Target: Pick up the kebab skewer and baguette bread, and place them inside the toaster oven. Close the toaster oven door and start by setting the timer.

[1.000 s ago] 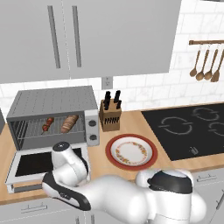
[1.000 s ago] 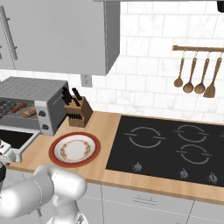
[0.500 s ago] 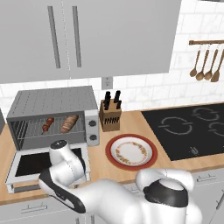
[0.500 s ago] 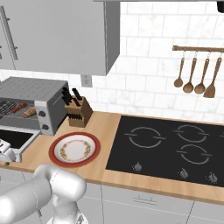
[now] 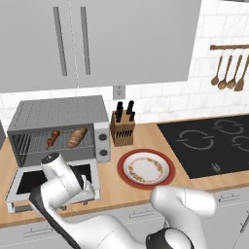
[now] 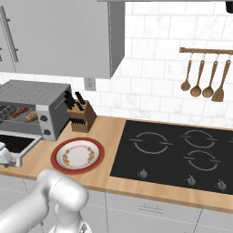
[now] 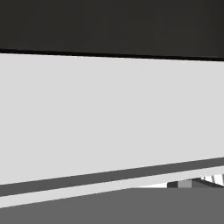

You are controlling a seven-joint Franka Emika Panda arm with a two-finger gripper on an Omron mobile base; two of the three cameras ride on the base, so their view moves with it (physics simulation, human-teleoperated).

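My fingers (image 5: pixel 89 188) hang low at the front right corner of the toaster oven door (image 5: pixel 29 181), a wide silver-framed flap with a dark glass window that lies folded down flat over the wooden tabletop (image 5: pixel 121 189). They are spread wide and I see nothing between them. In the hand view a pale grey surface sits very close under a dark band, and I cannot tell which part of the oven that is.

Above and beyond my fingers stands the boxy silver-grey toaster oven (image 5: pixel 58 114) with its ribbed top. On its wire rack lie the kebab skewer (image 5: pixel 53 138), a short thin stick of dark red and brown chunks, and just beside it the baguette bread (image 5: pixel 77 137), a small golden-brown loaf. Both are well inside the oven, up and back from my fingers. Off to my fingers' right is a round white plate with a red rim (image 5: pixel 145 168).

I judge the loading to be done and the door step to be in hand. The next move calls for catching the door's front edge or its bar handle and swinging it up until it shuts. After that I would reach up and to the right for the two round knobs (image 5: pixel 102 137) on the light side panel to set the timer. I cannot tell which knob is the timer.
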